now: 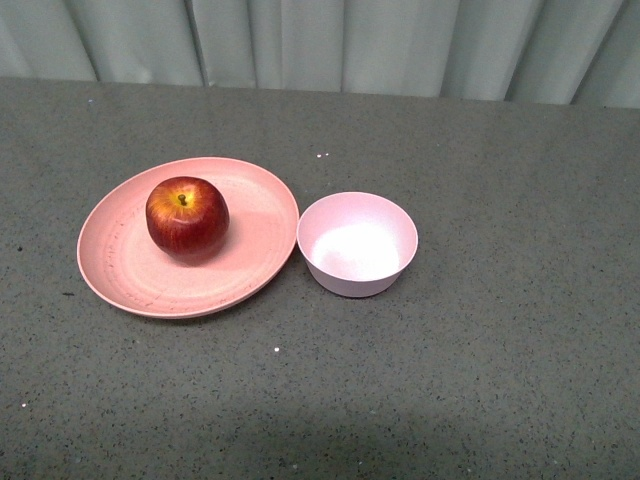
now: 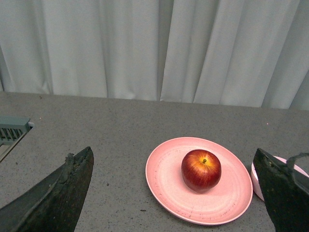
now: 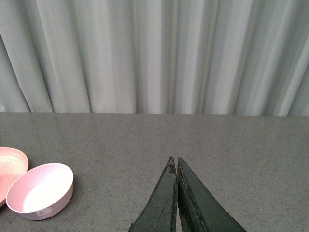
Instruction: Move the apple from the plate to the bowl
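A glossy dark-red apple [image 1: 187,219] with a yellowish stem patch sits on the wide pink plate [image 1: 120,270], left of centre on the table. Just right of the plate stands the small deep pale pink bowl [image 1: 357,244], with nothing inside it. Neither arm shows in the front view. In the left wrist view the apple [image 2: 201,169] rests on the plate [image 2: 169,183], and my left gripper [image 2: 174,157] is open, short of the plate, its dark fingers [image 2: 58,198] wide apart. My right gripper [image 3: 174,162] is shut on nothing, off to the side of the bowl [image 3: 39,191].
The grey speckled table [image 1: 500,380] runs back to a pale pleated curtain [image 1: 350,40]. A grey vented object [image 2: 12,133] lies at the table's edge in the left wrist view. A few small white specks dot the table.
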Action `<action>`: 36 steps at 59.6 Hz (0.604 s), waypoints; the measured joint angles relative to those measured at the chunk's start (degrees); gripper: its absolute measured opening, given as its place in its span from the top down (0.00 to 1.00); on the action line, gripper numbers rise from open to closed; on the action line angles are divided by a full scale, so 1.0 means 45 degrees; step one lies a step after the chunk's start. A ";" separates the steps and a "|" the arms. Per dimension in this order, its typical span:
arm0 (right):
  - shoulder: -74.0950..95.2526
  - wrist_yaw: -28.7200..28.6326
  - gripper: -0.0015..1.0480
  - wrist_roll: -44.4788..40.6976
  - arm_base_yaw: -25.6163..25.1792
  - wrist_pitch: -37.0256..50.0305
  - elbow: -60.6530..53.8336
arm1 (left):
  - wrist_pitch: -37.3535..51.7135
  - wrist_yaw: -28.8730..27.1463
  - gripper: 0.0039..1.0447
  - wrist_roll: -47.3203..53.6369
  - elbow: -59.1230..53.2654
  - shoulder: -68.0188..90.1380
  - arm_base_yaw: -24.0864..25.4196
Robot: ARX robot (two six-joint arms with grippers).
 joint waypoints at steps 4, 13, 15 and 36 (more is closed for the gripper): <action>0.0005 -0.0005 0.89 0.0000 0.0000 -0.0010 0.0005 | 0.0000 0.0000 0.06 0.0005 0.0000 0.0000 0.0000; -0.0010 -0.0005 0.63 0.0000 0.0000 -0.0010 0.0000 | -0.0427 0.0160 0.06 -0.0500 0.0044 0.0831 0.0155; -0.0010 0.0000 0.57 0.0000 0.0000 -0.0010 0.0000 | -0.0155 0.0155 0.06 -0.0636 0.0044 0.1443 0.0219; -0.0010 0.0000 0.09 0.0010 0.0000 -0.0015 0.0000 | 0.9656 0.0568 0.06 -0.0539 0.2579 1.4906 -0.0869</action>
